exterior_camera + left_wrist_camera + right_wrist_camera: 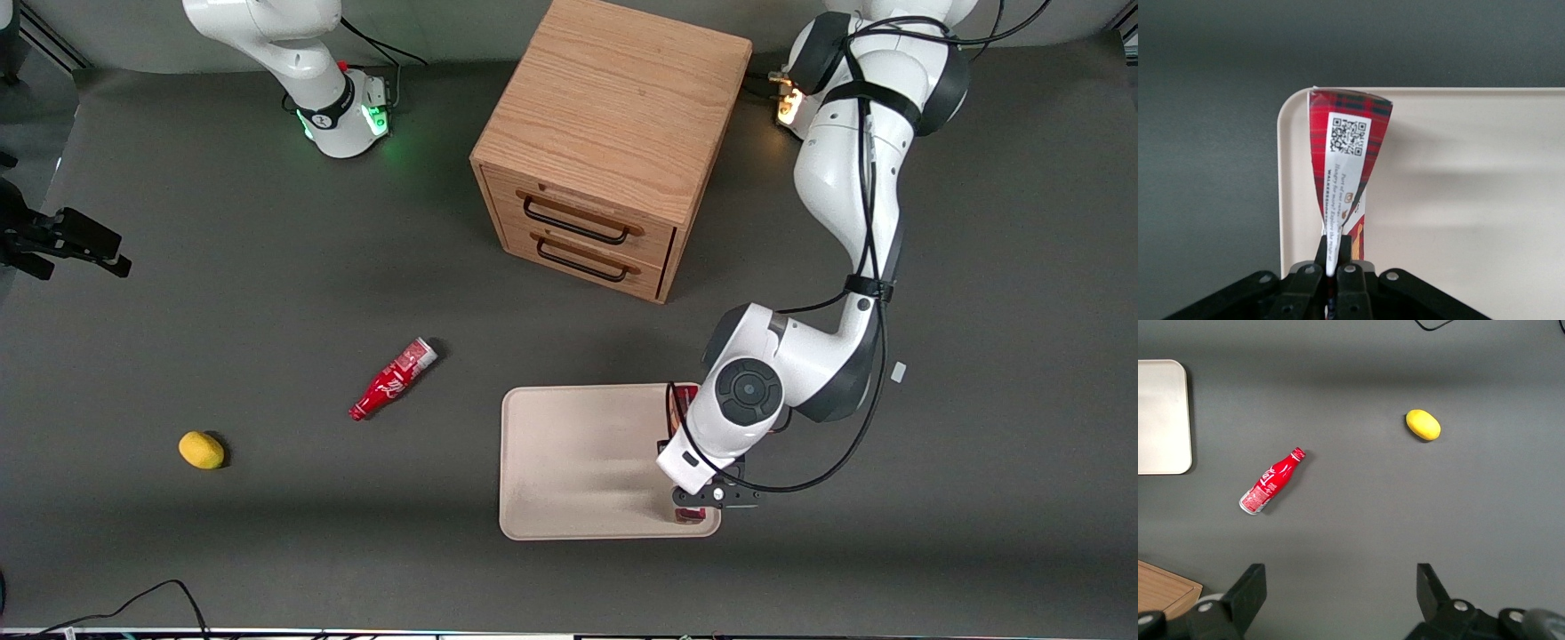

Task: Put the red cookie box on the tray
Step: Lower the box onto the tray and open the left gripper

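The hand (pixel 1333 261) pinches the red cookie box (pixel 1346 157) by its thin edge over the tray (pixel 569 462). It looks light and stiff, easily dented.

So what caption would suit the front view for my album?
Left arm's gripper holds the red cookie box over the tray edge.

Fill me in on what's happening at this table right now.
The left arm's pincer is shut on the red cookie box, holding it over the tray along the edge toward the working arm's end of the table. Whether the box already rests on the tray cannot be told. A red bottle and a yellow lemon lie on the table toward the parked arm's end, and a wooden drawer cabinet stands farther from the front camera.
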Robot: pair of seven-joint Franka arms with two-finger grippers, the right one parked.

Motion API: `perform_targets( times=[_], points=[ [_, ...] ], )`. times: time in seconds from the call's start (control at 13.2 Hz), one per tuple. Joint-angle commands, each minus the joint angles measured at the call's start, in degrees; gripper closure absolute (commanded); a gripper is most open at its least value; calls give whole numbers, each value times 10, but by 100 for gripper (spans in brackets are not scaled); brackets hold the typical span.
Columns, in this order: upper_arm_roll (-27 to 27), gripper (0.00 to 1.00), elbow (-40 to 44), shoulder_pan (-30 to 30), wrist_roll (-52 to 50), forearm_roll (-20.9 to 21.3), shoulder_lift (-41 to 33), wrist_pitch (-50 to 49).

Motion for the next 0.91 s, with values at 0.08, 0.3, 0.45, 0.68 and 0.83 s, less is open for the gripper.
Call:
perform_targets(
  times=[0.08, 0.3, 0.45, 0.68, 0.83],
  points=[
    [8, 1, 18, -8, -16, 12, 11, 10],
    [7, 0, 14, -8, -17, 23, 11, 11],
    [7, 0, 14, -8, -16, 23, 11, 11],
    [7, 0, 11, -8, -16, 23, 11, 18],
    [7, 0, 10, -8, -16, 23, 8, 16]
  ],
)
